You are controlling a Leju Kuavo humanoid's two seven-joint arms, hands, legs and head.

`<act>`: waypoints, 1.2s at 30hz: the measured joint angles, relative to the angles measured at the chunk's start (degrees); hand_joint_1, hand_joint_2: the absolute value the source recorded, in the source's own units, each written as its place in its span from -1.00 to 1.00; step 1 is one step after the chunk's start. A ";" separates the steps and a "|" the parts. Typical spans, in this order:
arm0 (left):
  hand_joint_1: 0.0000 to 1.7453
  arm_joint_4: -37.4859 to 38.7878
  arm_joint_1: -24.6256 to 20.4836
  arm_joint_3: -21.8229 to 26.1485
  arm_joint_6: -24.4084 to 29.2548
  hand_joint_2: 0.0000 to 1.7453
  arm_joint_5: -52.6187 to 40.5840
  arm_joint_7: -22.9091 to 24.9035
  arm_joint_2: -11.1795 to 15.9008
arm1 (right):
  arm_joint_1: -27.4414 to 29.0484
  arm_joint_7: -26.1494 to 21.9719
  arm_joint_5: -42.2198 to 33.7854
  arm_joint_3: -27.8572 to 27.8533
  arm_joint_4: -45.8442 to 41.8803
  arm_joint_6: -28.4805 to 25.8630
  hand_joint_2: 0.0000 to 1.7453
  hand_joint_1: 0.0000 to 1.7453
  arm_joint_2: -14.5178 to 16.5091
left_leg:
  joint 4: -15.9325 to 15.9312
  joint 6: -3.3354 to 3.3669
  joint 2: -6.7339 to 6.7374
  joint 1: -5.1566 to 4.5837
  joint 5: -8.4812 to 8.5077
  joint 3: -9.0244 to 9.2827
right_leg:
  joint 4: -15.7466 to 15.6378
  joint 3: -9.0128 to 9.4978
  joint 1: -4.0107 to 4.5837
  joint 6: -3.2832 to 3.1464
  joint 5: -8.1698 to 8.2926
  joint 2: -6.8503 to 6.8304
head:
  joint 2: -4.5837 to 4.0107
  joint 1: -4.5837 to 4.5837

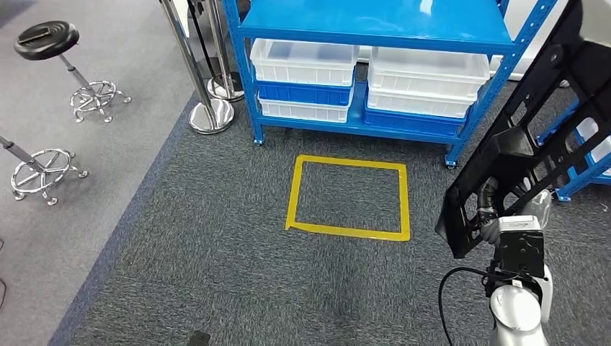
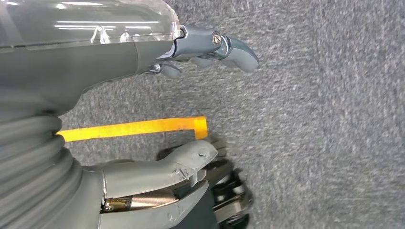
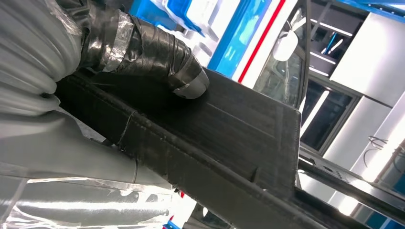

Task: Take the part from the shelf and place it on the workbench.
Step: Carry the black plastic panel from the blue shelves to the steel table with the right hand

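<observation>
On the far left of the head view two stools (image 1: 47, 40) stand on the paler floor, with chrome posts (image 1: 209, 112) beside them; none of it bears on the job. In the middle, a yellow tape square (image 1: 348, 196) lies on the dark carpet (image 1: 216, 274) in front of the blue shelf (image 1: 375, 29), whose lower level holds white and blue bins (image 1: 302, 72). The left hand (image 2: 191, 95) hangs over the carpet near a corner of the tape, its fingers (image 2: 236, 50) apart and released, holding nothing. On the right, the right hand (image 1: 504, 223) grips the part (image 1: 533, 137), a long black openwork frame, already off the shelf. The hand holds it at its lower end, so nearly the whole length lies above and beyond the fingers. Its long axis runs steeply up and to the right, tilted rather than upright, with the far end pointing past the shelf's right post. In the right wrist view a taped thumb (image 3: 157, 52) presses on the part's flat black face. The tape square, a likely place to set it, is still empty, so the carry seems to be at an early stage, and the right hand is the one placed to finish it.
</observation>
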 joint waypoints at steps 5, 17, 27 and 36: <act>-1.00 0.00 -0.06 0.00 0.02 1.00 0.00 0.05 0.01 | -0.09 0.07 0.04 -0.01 0.04 0.09 1.00 1.00 0.02 | -6.61 0.62 -0.04 0.17 3.16 7.07 | 0.29 -2.16 0.31 0.24 1.41 0.05 | 0.00 -0.01; -1.00 0.00 0.03 0.01 0.11 1.00 0.13 0.05 0.00 | -0.01 0.18 0.10 0.02 0.54 0.52 1.00 1.00 0.04 | -15.33 3.13 0.37 -0.37 5.94 10.14 | 13.59 -7.73 -0.41 2.93 -4.99 0.37 | 0.00 0.10; -1.00 0.00 0.05 0.03 0.04 1.00 0.21 0.14 -0.02 | -0.08 0.21 0.11 0.04 0.68 0.40 1.00 1.00 0.12 | -9.90 0.45 0.19 -0.07 3.54 6.69 | 1.71 -1.77 -0.51 1.48 -0.38 0.45 | 0.00 -0.02; -1.00 0.00 0.29 0.03 0.02 1.00 0.39 0.25 -0.02 | -0.25 0.21 0.07 0.04 0.65 0.58 1.00 1.00 0.15 | -6.39 1.40 0.09 -0.21 3.97 5.31 | 1.54 -1.73 0.18 0.81 0.06 0.46 | 0.00 -0.01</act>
